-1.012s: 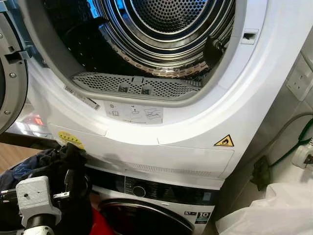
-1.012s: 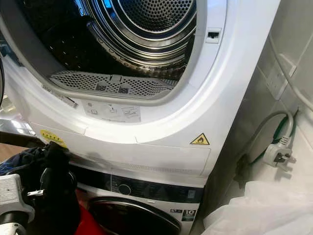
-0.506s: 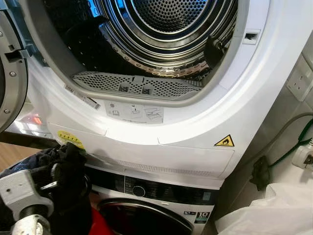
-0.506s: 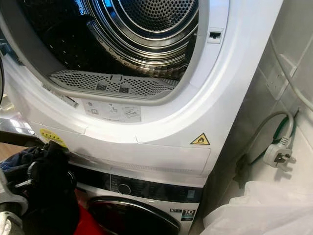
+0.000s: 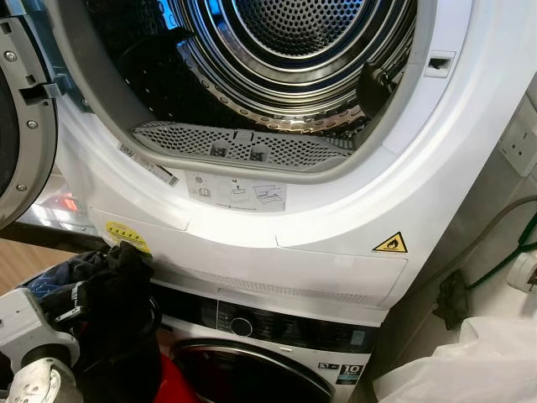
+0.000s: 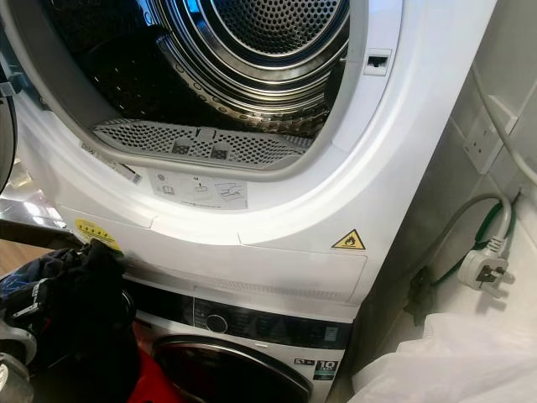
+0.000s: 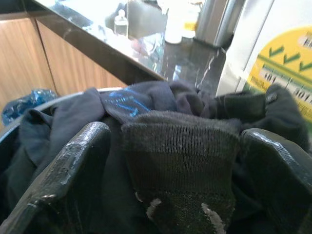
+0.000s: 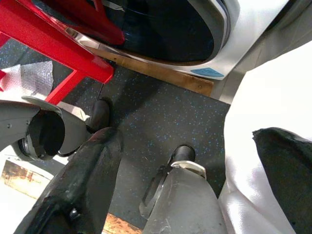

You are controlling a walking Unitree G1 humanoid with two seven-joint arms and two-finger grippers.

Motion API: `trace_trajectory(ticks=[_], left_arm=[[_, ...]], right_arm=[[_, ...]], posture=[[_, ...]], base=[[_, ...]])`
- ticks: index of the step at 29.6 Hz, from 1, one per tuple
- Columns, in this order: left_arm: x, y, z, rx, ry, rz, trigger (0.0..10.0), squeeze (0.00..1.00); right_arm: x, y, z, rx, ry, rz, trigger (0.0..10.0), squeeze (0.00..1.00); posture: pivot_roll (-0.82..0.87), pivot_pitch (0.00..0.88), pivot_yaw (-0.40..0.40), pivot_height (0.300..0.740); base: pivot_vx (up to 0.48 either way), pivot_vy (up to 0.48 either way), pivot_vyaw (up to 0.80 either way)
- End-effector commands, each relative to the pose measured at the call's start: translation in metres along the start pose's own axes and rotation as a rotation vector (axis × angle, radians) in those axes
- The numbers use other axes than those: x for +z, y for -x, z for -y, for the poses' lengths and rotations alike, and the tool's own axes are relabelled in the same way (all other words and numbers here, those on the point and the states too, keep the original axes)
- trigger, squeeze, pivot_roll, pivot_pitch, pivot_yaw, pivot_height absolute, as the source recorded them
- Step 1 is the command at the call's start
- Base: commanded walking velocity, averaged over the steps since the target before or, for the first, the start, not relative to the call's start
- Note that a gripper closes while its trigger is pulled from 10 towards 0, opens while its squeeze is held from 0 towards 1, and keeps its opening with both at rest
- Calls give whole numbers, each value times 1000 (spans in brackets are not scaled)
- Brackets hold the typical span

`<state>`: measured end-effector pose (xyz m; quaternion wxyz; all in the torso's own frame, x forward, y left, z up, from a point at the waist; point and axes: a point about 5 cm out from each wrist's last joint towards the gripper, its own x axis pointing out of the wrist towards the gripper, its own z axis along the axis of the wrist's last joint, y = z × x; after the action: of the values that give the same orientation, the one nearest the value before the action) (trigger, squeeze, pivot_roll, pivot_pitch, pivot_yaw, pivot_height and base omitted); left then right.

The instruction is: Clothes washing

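Stacked dryer (image 5: 252, 227) over washer (image 5: 277, 336), dark counter (image 7: 146, 53) beside. Left gripper (image 7: 170, 161) open over dark clothes (image 5: 109, 294), apparently in a basket, now slightly lower. Right gripper (image 8: 195, 161) jaws open.

Silver-grey left wrist block (image 5: 25, 323), glossy black jaws, grey legs (image 8: 183, 204)

A bundle of dark clothes (image 5: 113, 311) sits at about 8 o'clock in the head views, heaped against the lower front of the white dryer (image 5: 336, 227), just under its yellow label. The dryer's door stands open and its perforated steel drum (image 5: 294, 34) fills the 12 o'clock area. In the left wrist view a dark ribbed knit garment (image 7: 180, 165) with pale specks lies on top of the bundle, over navy fabric. Below the dryer, at 6 o'clock, is the washing machine (image 5: 277, 336) with its round knob.
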<state>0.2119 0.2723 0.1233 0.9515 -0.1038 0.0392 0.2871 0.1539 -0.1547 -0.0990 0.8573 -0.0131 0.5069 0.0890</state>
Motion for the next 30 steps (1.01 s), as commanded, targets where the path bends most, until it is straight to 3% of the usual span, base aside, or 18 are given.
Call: trace_trajectory(ticks=[1,11,22,23,25,30], left_arm=[[-1,-4,2,-18,1,-31,10000,0],[-3,-19,2,18,-44,-78,10000,0],[-14,-22,-5,97,-51,-162,10000,0],[-14,-22,-5,102,-49,-166,9294,0],[-14,-22,-6,115,-42,-161,0,0],[-11,-23,-5,109,-37,-146,0,0]], right_arm=[[2,-1,-2,-1,-8,0,10000,0],[2,-1,-5,1,-21,4,10000,0],[1,-1,-7,2,-24,4,10000,0],[1,-1,-7,2,-24,4,10000,0],[2,-1,-6,2,-22,6,10000,0],[4,-2,-6,4,-19,10,10000,0]], posture=[[157,0,44,740],[145,0,58,740],[142,0,61,740],[143,0,61,740],[144,0,61,740],[145,0,62,740]], base=[[0,0,0],[0,0,0],[0,0,0],[0,0,0],[0,0,0],[0,0,0]])
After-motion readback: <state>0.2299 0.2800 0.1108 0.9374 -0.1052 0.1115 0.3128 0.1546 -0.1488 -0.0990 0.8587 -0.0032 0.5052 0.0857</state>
